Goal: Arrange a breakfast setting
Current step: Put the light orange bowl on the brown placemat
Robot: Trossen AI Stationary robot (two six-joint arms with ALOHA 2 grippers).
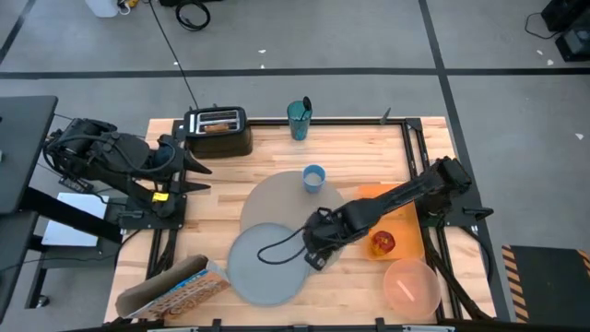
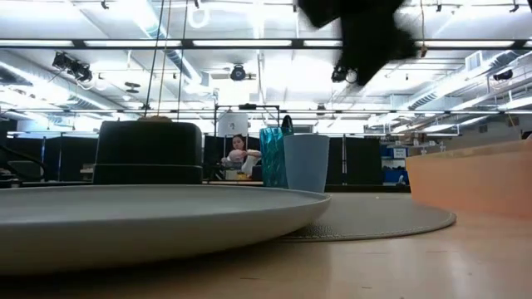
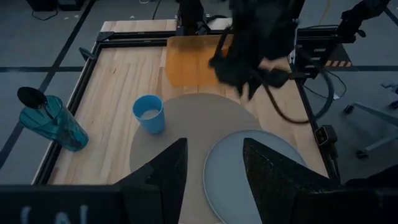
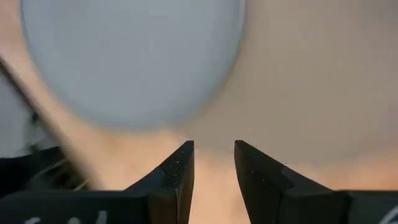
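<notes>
Listing near to far on the counter [image 1: 277, 148]: pink bowl [image 1: 410, 286] unplaced at the near right; grey plate [image 1: 267, 267] half on the placemat [image 1: 286, 198]; right end effector [image 1: 316, 254] above the plate's edge, narrowly parted, empty; apple [image 1: 383, 243] on the orange mat [image 1: 406, 217]; blue cup [image 1: 314, 178] on the placemat's far edge. Left end effector [image 1: 205, 177] parked, parted, empty. Setting barely started, by this reckoning.

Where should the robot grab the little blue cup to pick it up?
Probably by its side wall, just below the rim. The small light-blue cup stands upright and open-topped on the placemat, so fingers coming down from above could straddle the rim, or pinch the round wall from both sides.
</notes>
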